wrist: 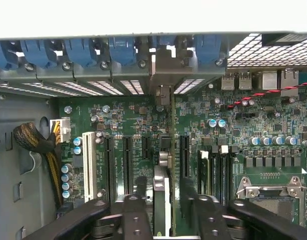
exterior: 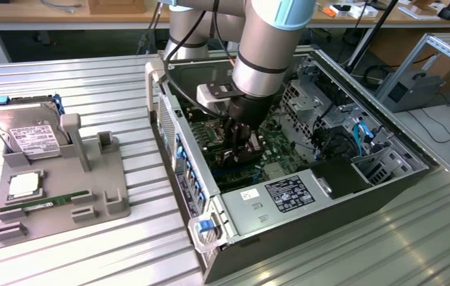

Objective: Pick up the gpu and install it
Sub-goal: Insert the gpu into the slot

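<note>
Black two-finger gripper [wrist: 163, 205] hangs inside open grey computer case [exterior: 233, 223], fingers apart either side of thin dark gpu card [wrist: 162, 190], standing edge-on in motherboard slot. Card looks seated; release seems underway.

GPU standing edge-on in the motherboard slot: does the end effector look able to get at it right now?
Probably yes. The end effector hangs inside the open case, its fingers either side of the gpu.
</note>
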